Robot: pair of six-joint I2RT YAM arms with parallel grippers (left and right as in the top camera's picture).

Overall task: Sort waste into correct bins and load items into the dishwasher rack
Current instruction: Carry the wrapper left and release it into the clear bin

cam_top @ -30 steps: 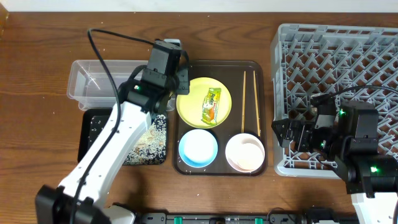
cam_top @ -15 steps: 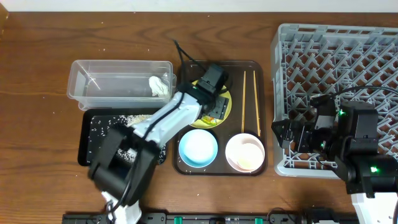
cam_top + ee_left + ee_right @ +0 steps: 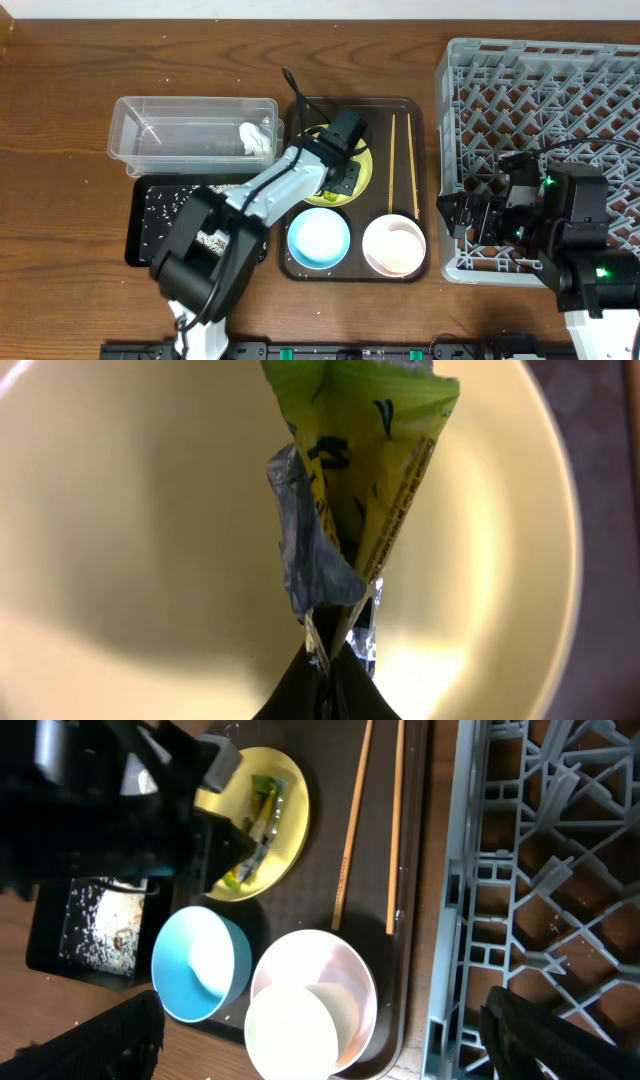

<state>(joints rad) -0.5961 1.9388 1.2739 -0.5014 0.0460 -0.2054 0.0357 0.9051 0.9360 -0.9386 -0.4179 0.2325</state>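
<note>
My left gripper (image 3: 335,655) is shut on the silver end of the green-yellow snack wrapper (image 3: 375,470), just above the round pale-yellow plate (image 3: 140,550). From overhead the left gripper (image 3: 340,178) covers the plate (image 3: 300,170). A crumpled white tissue (image 3: 258,138) lies in the clear tub (image 3: 150,110). Rice scraps speckle the black tray (image 3: 158,215). The light-blue bowl (image 3: 319,237), the white-pinkish bowl (image 3: 394,245) with a white cup (image 3: 295,1035) in it, and two chopsticks (image 3: 391,165) rest on the brown tray. My right gripper (image 3: 478,218) stands open by the front left corner of the grey rack (image 3: 560,90).
The dark brown serving tray (image 3: 300,268) holds the plate, bowls and chopsticks between the bins and the rack. The left arm stretches across the black tray and the serving tray's left edge. Bare wooden table lies behind and to the far left.
My left arm swung from the clear tub to the plate, leaving the tissue in the tub. Its jaws opened, then shut on the wrapper. The right arm has not moved.
</note>
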